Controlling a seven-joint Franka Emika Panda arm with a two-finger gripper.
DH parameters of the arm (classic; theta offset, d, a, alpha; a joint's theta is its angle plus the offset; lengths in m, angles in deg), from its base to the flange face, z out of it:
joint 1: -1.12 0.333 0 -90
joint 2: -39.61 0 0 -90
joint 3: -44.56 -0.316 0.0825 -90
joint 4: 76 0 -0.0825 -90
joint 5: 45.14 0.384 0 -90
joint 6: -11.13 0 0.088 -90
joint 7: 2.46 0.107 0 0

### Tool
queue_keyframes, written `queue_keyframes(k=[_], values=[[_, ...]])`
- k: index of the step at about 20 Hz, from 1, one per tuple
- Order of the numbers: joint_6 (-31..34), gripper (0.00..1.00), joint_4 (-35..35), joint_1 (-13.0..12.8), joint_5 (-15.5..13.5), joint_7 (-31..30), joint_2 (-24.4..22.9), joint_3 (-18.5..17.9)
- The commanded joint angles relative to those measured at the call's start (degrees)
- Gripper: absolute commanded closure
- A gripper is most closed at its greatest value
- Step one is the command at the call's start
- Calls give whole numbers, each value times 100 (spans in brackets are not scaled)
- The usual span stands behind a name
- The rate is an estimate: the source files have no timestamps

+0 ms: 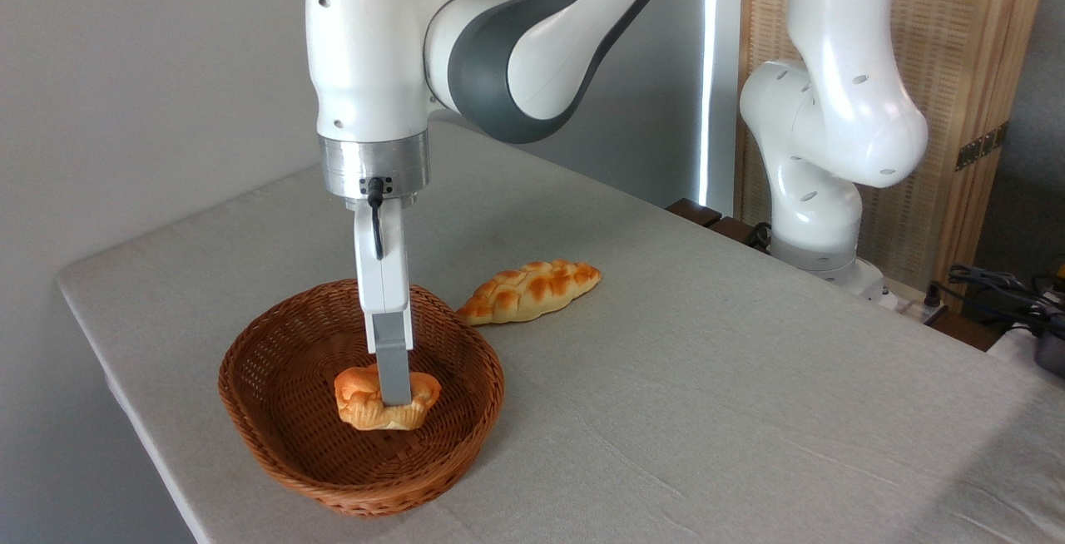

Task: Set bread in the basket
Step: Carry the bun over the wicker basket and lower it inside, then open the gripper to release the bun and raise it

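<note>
Grey surface [707,378] carried the basket [274,436].
Hand [394,398] gripped the orange, knot-topped bread [366,401] inside it.

No text, label, brand, number or sign can be read anywhere in view.

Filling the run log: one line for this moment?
phase: placing | gripper: shut on bun | bun: inside basket | braided loaf: on table, outside basket
</note>
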Motion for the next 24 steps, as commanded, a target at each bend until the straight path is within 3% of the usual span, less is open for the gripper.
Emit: queue_keyframes(k=[1,10,14,16,20,24], values=[[-22,0,-57,-12,-33,162,-76,-67],[-13,0,-57,-12,-42,145,-76,-67],[109,0,74,23,-174,-310,-408,-76],[574,0,214,111,-297,-584,-559,-76],[2164,0,1154,287,-692,-751,-542,-67],[3150,0,1726,700,-860,-1542,-542,161]])
